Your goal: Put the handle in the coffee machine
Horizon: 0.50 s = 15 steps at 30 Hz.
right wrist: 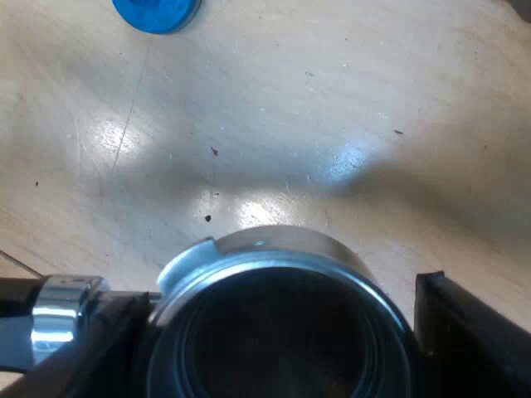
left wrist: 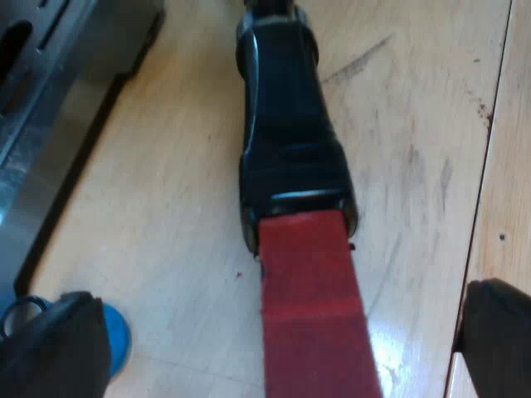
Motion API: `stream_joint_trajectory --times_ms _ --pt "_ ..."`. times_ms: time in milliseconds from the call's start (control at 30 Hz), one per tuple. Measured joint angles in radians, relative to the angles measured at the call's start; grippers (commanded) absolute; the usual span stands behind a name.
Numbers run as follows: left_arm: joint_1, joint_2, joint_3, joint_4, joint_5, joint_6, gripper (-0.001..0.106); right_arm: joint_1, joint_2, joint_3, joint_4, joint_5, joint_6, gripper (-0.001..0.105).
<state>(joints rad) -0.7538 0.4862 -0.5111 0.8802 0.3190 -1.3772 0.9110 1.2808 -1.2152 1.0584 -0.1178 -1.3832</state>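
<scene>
Both wrist views look down, close over the holder (left wrist: 290,149), sharing table (right wrist: 332,99), blue tamper (right wrist: 156,12)

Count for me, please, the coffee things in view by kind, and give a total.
holder: 1
tamper: 1
espresso machine: 1
Total: 3

to me the handle (left wrist: 290,124) looks like glossy black plastic, and its red end (left wrist: 311,307) is matt. the holder (right wrist: 274,249) is shiny metal. the table (left wrist: 166,207) is pale smooth wood, a little scratched.
</scene>
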Motion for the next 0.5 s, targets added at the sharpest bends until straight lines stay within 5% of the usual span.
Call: stream_joint_trajectory --times_ms 500 --pt "-0.094 0.236 -0.059 -0.022 -0.053 0.0 0.087 0.0 0.0 0.0 0.0 0.0 0.0 0.0"
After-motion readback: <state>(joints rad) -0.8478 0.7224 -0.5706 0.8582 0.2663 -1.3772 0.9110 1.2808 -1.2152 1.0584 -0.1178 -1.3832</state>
